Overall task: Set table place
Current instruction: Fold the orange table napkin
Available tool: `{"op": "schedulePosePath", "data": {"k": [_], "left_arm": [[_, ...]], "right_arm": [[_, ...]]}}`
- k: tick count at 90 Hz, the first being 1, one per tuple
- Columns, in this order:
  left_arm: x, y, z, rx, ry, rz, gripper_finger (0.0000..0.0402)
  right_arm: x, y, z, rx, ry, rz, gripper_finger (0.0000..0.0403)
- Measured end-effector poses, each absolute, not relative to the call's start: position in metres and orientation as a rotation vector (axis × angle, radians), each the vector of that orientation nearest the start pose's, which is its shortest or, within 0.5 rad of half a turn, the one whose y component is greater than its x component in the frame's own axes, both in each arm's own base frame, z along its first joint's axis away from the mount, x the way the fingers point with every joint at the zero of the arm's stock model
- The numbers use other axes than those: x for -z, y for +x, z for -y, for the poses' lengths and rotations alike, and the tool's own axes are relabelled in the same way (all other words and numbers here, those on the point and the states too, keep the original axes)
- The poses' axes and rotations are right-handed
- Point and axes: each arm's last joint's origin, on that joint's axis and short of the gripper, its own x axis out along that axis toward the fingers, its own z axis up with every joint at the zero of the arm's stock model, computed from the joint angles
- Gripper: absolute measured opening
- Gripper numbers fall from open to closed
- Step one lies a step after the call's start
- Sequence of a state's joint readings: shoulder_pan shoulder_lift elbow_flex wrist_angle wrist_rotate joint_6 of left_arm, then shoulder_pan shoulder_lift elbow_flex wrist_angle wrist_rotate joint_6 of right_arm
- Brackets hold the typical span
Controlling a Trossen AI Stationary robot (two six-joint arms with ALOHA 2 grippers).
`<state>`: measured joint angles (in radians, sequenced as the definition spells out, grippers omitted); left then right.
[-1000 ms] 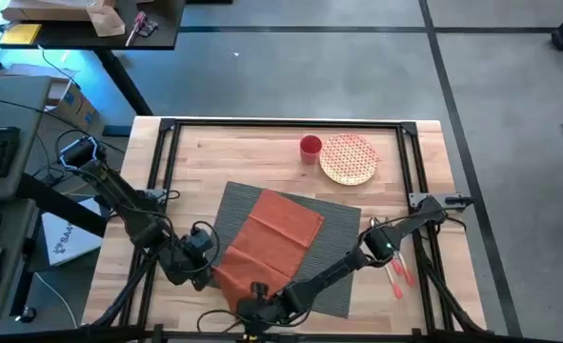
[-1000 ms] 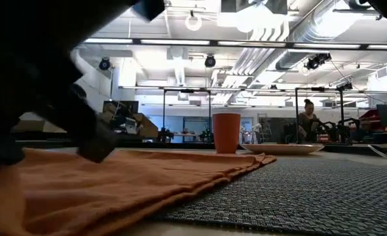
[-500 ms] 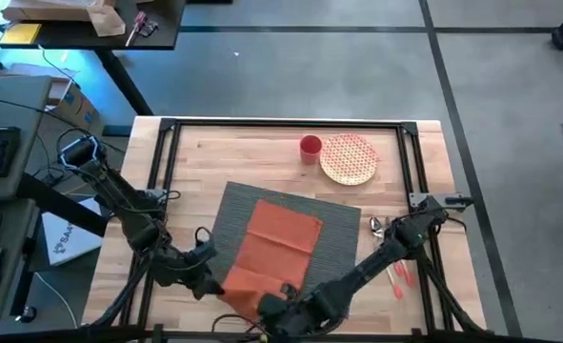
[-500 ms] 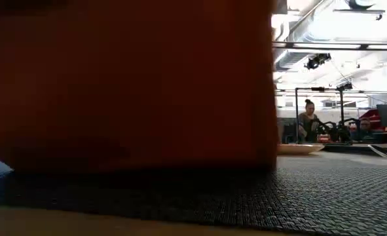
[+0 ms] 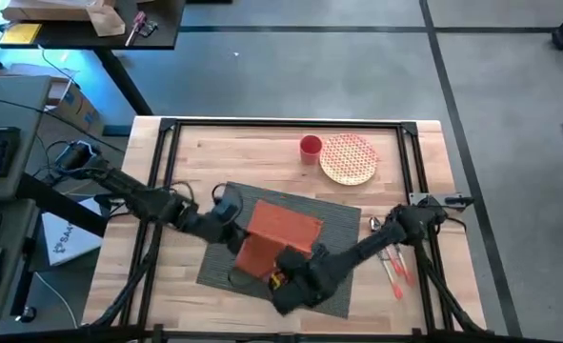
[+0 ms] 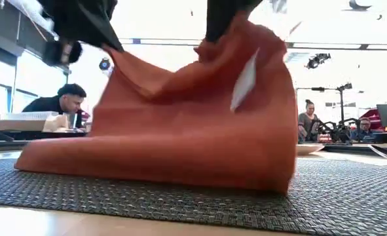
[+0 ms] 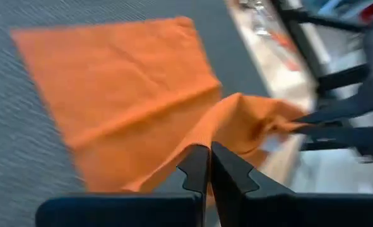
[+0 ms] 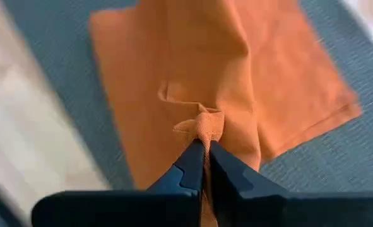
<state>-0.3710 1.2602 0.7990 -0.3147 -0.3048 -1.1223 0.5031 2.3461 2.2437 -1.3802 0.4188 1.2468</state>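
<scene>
**Napkin lifted by two corners above the placemat**

The orange-red cloth napkin is pinched at its near edge by both claws and raised, while its far portion is left lying flat on the dark grey ribbed placemat. The left claw is seen clamped on one bunched corner of the cloth; the right claw is clamped on another gathered pinch. A two-point hold of this kind is judged to serve a fold or a flip — the raised edge can be carried over the resting part without the cloth being dragged across the mat. In the low view the napkin stands up like a tent, its lower edge touching the placemat.

The placemat lies on the light-wood counter, toward its near side and a little askew to the black rail frame.

As for containers — a red cup stands upright at the far side of the counter, just beside a patterned round plate; whether anything is in the cup cannot be told, and the plate carries nothing visible. Cutlery with orange-red handles lies on the counter right of the mat, not yet laid in place.
</scene>
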Motion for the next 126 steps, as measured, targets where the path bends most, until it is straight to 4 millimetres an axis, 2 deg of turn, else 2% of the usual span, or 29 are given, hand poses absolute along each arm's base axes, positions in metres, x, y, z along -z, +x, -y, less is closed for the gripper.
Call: {"op": "schedulePosePath", "data": {"k": [8,24,53,67,78,96,107,126], "left_arm": [[-0.231,0.243,0.071,-0.328,-0.796,-0.717,0.0],[-0.229,0.244,0.058,-0.282,-0.794,-0.795,0.0],[-0.227,0.243,0.052,-0.313,-0.714,-0.805,0.0],[-0.225,0.242,0.044,-0.358,-0.628,-0.81,0.0],[-0.225,0.243,0.039,-0.365,-0.588,-0.81,0.0],[-0.221,0.247,0.03,-0.408,-0.526,-0.799,0.0],[-0.212,0.255,0.026,-0.421,-0.495,-0.815,0.0],[-0.19,0.27,0.024,-0.391,-0.476,-0.874,0.0]], "right_arm": [[-0.227,0.419,-0.197,0.69,0.354,-1.174,0.0],[-0.233,0.429,-0.171,0.616,0.241,-1.219,0.0],[-0.232,0.436,-0.146,0.566,0.102,-1.272,0.0],[-0.217,0.426,-0.138,0.634,0.068,-1.302,0.0],[-0.207,0.413,-0.131,0.611,0.189,-1.228,0.0],[-0.199,0.379,-0.102,0.624,0.43,-1.061,0.0],[-0.181,0.359,-0.084,0.665,0.564,-1.071,0.0],[-0.161,0.35,-0.075,0.664,0.73,-1.078,0.0]]}}
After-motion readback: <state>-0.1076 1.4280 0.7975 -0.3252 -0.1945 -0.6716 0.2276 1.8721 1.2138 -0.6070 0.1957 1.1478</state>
